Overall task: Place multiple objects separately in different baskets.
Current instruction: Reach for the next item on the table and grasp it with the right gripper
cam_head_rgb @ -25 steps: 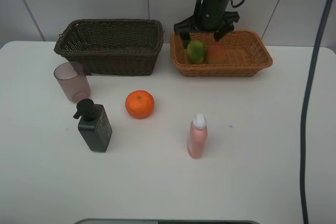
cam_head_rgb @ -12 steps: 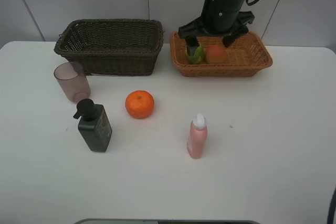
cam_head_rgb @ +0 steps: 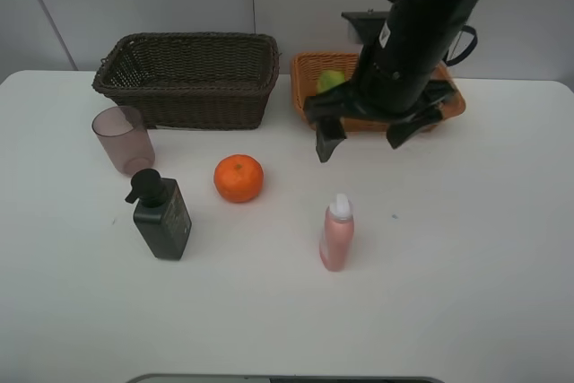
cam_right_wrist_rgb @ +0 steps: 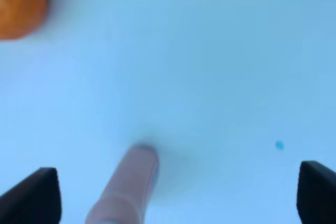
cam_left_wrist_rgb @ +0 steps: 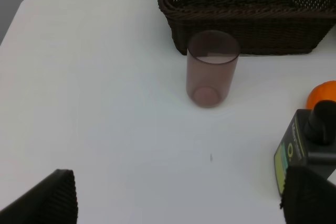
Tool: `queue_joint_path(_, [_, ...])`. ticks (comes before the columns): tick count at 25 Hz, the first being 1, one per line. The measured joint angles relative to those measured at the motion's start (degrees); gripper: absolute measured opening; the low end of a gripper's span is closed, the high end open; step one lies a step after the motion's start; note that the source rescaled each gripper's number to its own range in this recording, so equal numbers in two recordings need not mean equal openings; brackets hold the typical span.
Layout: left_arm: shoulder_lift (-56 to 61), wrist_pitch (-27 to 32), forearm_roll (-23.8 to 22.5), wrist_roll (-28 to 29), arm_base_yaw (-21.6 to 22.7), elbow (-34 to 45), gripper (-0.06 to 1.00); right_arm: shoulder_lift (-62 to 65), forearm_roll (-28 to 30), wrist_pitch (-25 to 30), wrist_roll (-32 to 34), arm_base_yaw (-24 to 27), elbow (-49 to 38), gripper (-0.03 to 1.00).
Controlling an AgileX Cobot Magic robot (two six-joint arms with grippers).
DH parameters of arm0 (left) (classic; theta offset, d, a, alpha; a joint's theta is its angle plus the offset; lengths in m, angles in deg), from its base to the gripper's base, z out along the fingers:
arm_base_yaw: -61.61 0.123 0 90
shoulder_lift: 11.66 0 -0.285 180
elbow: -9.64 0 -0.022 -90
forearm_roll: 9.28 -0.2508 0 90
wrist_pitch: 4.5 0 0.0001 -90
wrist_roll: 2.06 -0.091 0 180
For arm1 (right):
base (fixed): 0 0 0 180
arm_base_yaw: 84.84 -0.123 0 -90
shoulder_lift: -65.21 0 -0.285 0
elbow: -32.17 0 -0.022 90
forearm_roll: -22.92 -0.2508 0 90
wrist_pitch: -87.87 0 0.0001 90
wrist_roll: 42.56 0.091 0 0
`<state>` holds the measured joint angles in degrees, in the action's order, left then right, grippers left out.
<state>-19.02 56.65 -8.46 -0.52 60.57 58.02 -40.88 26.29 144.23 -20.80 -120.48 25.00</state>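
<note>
The right gripper, jaws apart and empty, hovers just far of the upright pink bottle on the worktop. Centre it over the bottle's body and descend squarely before closing.

My black right arm hides most of the shallow orange-tan wicker basket. Right wrist view blurred: I see the pink plastic bottle edge-cropped. Left wrist view: black pump bottle edge-cropped.
</note>
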Motion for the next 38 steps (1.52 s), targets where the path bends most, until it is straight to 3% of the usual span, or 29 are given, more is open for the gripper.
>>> queue_joint_path(11, [0.00,0.00,0.00,0.00,0.00,0.00,1.00,0.43,0.23,-0.06,5.46,-7.32,-3.05,0.90])
queue_joint_path(17, [0.00,0.00,0.00,0.00,0.00,0.00,1.00,0.43,0.49,-2.46,5.99,-7.77,-7.81,0.90])
queue_joint_path(26, [0.00,0.00,0.00,0.00,0.00,0.00,1.00,0.43,0.87,-10.49,9.20,-7.77,-11.43,0.90])
queue_joint_path(38, [0.00,0.00,0.00,-0.06,0.00,0.00,1.00,-3.18,2.90,-11.34,12.27,-7.77,-11.60,0.90])
